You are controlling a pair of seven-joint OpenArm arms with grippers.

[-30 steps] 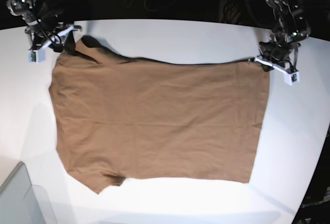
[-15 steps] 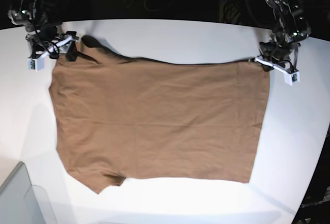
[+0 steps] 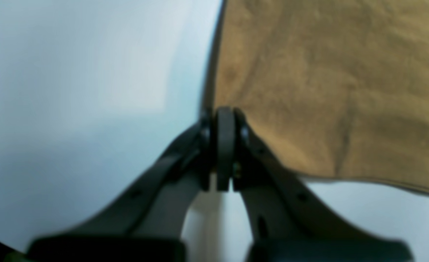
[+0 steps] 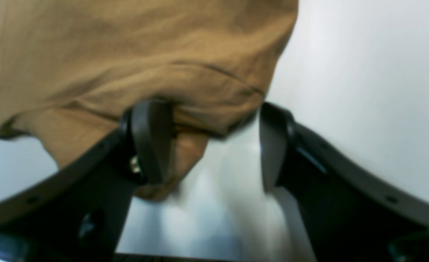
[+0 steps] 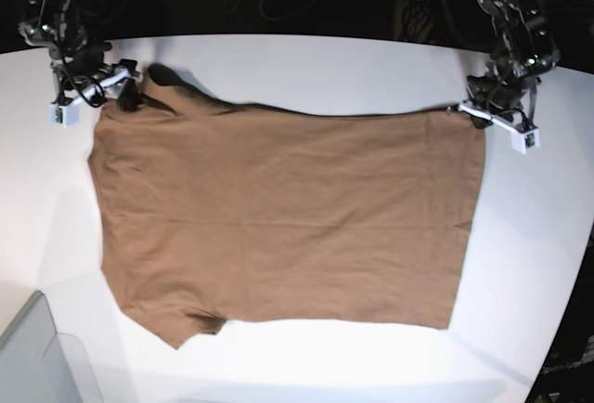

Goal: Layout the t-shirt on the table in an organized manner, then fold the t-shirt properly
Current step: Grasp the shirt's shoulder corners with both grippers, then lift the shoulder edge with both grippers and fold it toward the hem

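1. Across the white desk (image 5: 306, 59) the tan-brown t-shirt (image 5: 278, 227) lies spread nearly flat, with the desk's curved rim behind it and bare desk showing on every side of the cloth.
2. At the base view's right, my left fingers (image 5: 480, 113) sit at the shirt's far corner. My left wrist view (image 3: 224, 145) shows them pressed together with no gap, right at the edge of the cloth. That view is soft and blurred, so I cannot tell whether fabric is pinched between them or only lies beside them.
3. At the base view's left, my right fingers (image 5: 125, 87) stand spread wide. From my right wrist view (image 4: 211, 145) a bunched fold of cloth droops against the inner face of one finger, while the other finger stands clear of it over bare desk. They have hold of nothing.
4. Near the shirt's front left corner the fabric is tucked under itself, hiding that bit of the edge.
5. I can make out no tag, print or writing anywhere on the shirt; both wrist views are too blurred for fine detail.
6. Cut off at the base view's lower left corner is a pale translucent box (image 5: 37, 357).
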